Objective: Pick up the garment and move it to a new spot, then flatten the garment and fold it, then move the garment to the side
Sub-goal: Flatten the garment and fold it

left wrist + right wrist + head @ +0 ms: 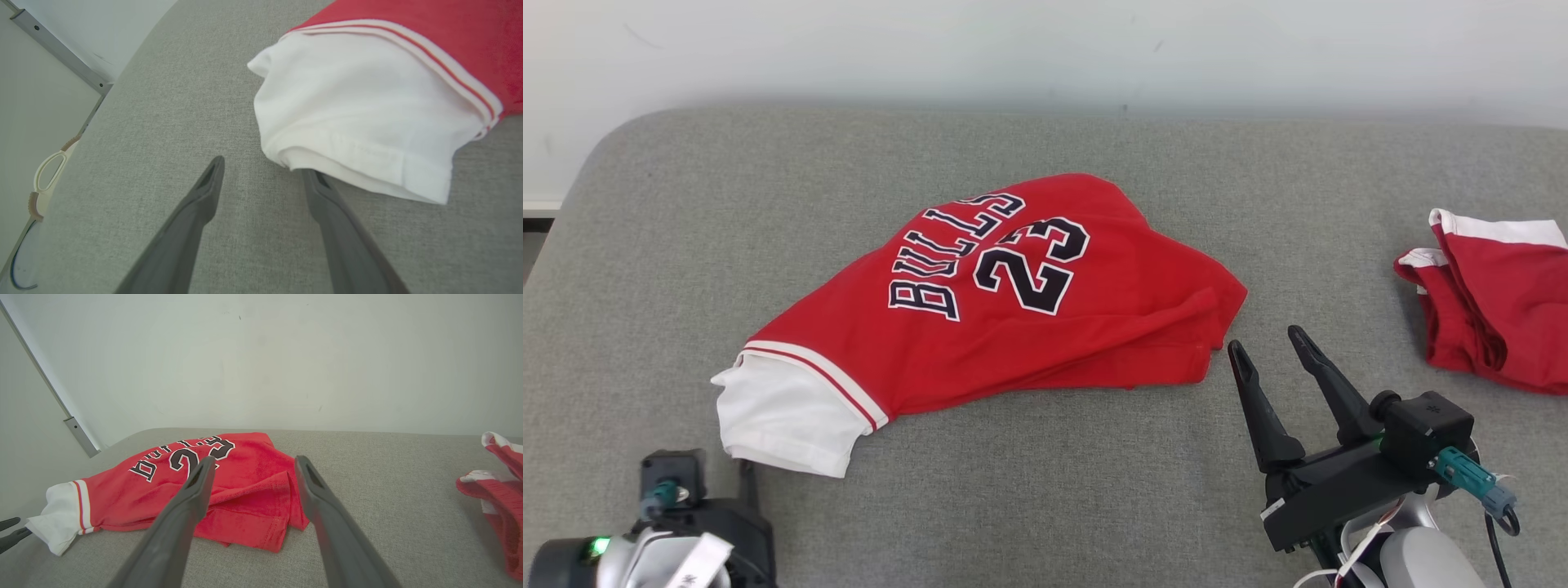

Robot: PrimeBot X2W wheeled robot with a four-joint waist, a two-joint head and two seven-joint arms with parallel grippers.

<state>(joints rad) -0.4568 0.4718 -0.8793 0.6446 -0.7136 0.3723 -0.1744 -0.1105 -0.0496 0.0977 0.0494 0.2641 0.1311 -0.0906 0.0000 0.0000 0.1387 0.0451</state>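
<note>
Status: garment [1013,302] lies approx. mid-surface; neither gripper has a hold on it.
Red jersey rests on the grey pad [727,204], doubled over w/ loose layered edges at its right end, so the fold looks part-done at best and the move to the side looks outstanding. Left gripper [264,167]: fingers spread wide, nothing between them, one tip at the white sleeve [359,114] hem. Right gripper [1266,339]: fully spread, empty, just beside the jersey's right corner. A 2nd red garment [1494,302] lies well apart at the right.

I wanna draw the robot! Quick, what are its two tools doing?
Left tool: open, holding nothing, at the white sleeve's edge.
Right tool: open, holding nothing.
</note>
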